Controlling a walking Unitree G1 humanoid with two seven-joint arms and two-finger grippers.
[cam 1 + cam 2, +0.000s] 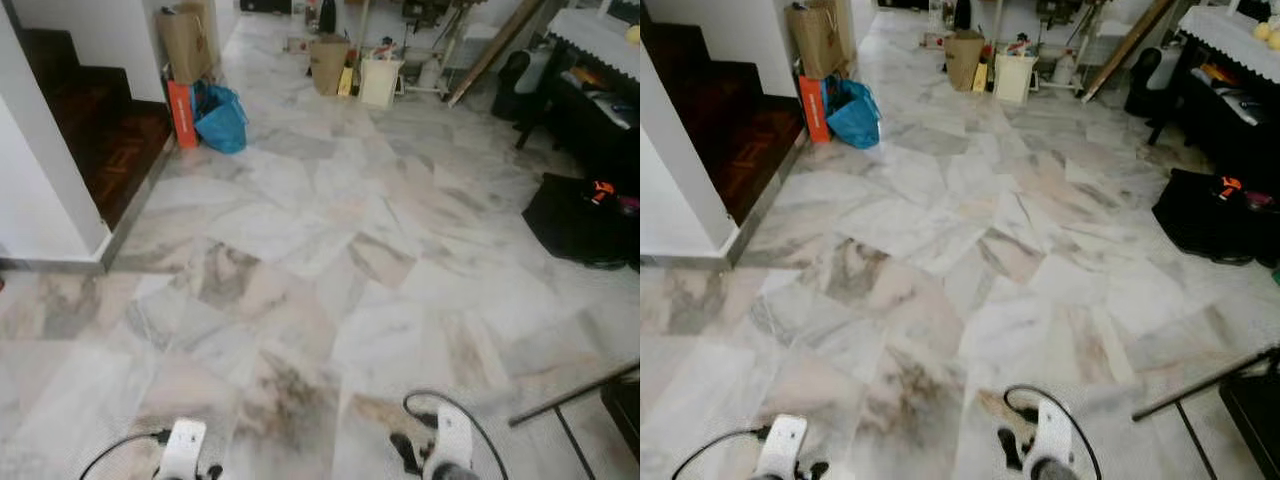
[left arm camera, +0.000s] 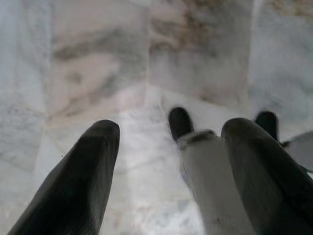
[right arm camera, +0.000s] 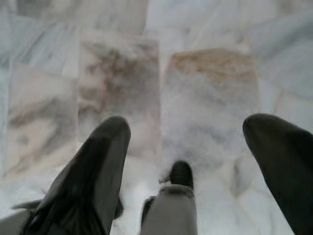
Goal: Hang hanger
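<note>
My left gripper hangs low over the marble floor, fingers spread open with nothing between them. My right gripper hangs the same way, open and holding nothing. Beneath both grippers I see my own grey legs and black feet. In the left eye view the left wrist and the right wrist sit at the bottom edge with their black cables. A thin dark metal bar slants above the floor at the lower right; I cannot tell what it belongs to.
Dark wooden stairs and a white wall corner stand on the left. A blue bag, an orange box and paper bags line the far side. A black bag and a dark table are on the right.
</note>
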